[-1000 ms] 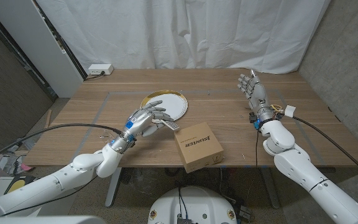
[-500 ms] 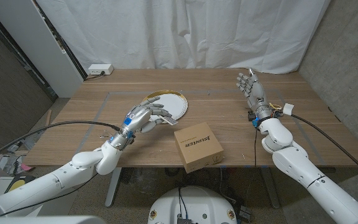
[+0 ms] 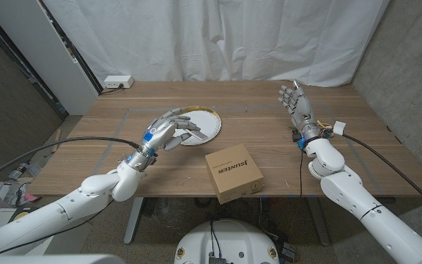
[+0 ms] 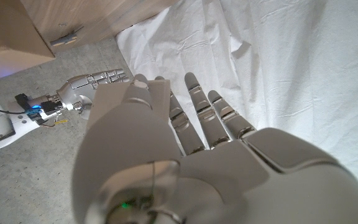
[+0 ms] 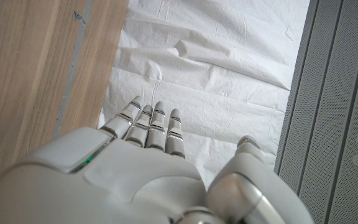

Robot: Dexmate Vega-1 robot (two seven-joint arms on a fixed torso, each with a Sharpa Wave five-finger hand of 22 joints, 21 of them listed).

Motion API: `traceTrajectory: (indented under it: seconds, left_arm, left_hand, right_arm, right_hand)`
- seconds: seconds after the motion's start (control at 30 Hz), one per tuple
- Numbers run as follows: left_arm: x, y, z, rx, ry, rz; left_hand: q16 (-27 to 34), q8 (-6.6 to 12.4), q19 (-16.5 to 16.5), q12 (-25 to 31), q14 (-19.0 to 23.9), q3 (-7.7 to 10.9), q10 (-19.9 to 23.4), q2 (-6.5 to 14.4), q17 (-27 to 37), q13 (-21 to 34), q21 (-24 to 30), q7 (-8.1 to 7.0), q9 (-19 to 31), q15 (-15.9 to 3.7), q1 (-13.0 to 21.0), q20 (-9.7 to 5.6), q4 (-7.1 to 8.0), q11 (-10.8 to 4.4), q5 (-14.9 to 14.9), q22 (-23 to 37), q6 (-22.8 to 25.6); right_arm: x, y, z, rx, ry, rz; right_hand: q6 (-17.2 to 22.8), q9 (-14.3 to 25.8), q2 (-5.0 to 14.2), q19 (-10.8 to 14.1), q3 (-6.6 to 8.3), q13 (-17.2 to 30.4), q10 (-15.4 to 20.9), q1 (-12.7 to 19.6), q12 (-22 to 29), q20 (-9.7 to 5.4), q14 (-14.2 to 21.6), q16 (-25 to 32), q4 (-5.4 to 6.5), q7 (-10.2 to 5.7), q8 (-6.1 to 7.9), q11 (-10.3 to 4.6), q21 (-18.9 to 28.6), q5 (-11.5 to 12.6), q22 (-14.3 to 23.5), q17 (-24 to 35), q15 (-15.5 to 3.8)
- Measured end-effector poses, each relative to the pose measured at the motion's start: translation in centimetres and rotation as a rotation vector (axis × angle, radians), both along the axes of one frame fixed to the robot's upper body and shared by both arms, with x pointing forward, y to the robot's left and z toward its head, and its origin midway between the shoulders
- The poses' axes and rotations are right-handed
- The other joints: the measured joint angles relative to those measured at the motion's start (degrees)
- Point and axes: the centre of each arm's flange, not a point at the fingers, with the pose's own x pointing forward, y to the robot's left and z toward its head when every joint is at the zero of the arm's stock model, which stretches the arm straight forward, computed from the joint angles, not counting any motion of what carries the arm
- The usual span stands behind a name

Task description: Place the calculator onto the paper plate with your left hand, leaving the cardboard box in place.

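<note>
My left hand (image 3: 168, 130) hovers over the near left part of the white paper plate (image 3: 209, 119) and holds the small grey calculator (image 3: 196, 135) at its fingertips, low above the plate's surface. In the left wrist view the left hand (image 4: 185, 155) has its fingers stretched out, and the calculator shows in part between the thumb and the fingers. The cardboard box (image 3: 234, 173) stands near the table's front edge, to the right of the left hand and apart from it. My right hand (image 3: 296, 103) is raised at the far right with its fingers apart and empty; the right wrist view has the right hand (image 5: 135, 174) too.
A white power strip (image 3: 117, 82) lies at the table's back left corner. A white curtain (image 3: 218, 37) hangs behind the table. A cable (image 3: 372, 150) runs along my right arm. The box (image 4: 5, 31) and my right hand (image 4: 98, 79) appear in the left wrist view.
My left hand has carried the calculator away from the box and farther over the plate. The box and my right hand have stayed put.
</note>
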Motion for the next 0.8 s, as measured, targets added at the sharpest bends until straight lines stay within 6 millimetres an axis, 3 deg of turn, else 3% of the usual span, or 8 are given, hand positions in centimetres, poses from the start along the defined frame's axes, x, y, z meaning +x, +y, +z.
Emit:
traceTrajectory:
  seconds: [0.8]
  left_arm:
    - [-0.7, 1.4, 2.6, -0.053, -0.026, 0.083]
  left_hand:
    - [0.0, -0.72, 0.5, -0.2, 0.5, 0.44, 0.2, -0.4, 0.0, 0.0, 0.0, -0.25, 0.3, -0.07, 0.4, -0.11, 0.44, 0.17, -0.8, 0.0, 0.3]
  right_arm:
    - [0.9, 0.0, 0.0, 0.005, -0.007, 0.026]
  right_hand:
    - [0.0, 0.0, 0.0, 0.0, 0.0, 0.0, 0.0, 0.0, 0.0, 0.0, 0.0, 0.0, 0.0, 0.0, 0.0, 0.0, 0.0, 0.0, 0.0, 0.0, 0.0]
